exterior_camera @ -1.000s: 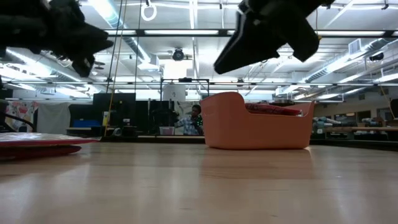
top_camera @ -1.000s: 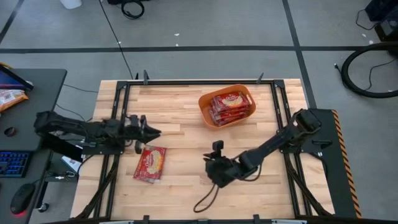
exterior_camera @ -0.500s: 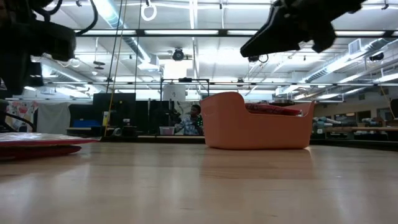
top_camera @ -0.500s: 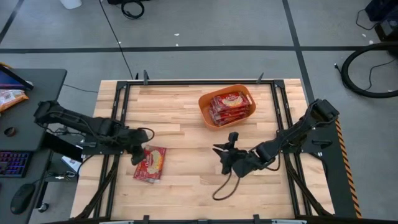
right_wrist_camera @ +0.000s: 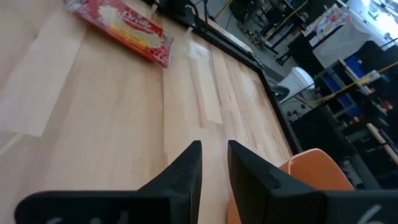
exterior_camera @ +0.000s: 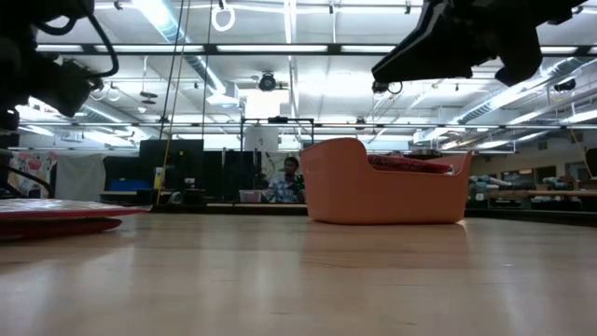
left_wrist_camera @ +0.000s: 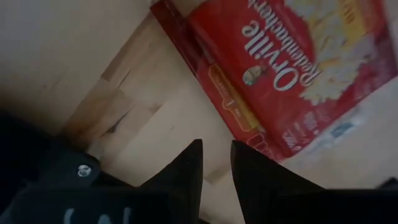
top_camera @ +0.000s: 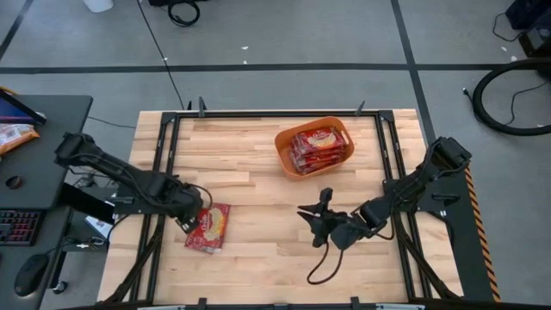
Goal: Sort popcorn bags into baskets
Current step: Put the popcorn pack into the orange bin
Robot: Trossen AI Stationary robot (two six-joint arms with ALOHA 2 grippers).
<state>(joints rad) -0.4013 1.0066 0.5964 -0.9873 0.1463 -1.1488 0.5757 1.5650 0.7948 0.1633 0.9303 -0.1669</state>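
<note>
Two popcorn bags lie flat on the worktop (top_camera: 258, 164), one partly on top of the other. The top bag is longer one way than the other, and its long side runs from the far edge of the worktop toward the near edge, tipped a little. The left hand (top_camera: 191, 217) hangs right beside it, at the bag's top corner, just off its long edge. In the left wrist view the bag (left_wrist_camera: 292, 68) sits just past the tips of the two dark fingers (left_wrist_camera: 186, 171), a bit to one side. Those fingers are almost pressed together, with only a thin gap, and they hold nothing.

The right hand (top_camera: 317, 215) is well away from this bag, out in the middle of the worktop. Its fingers are close together too, and it is empty. So the left hand is much nearer, and I think it is the one to pick the bag up.

The orange basket (top_camera: 285, 143) sits farther off, near the far edge, closer to the right hand. It has red bags (top_camera: 320, 146) in it.
</note>
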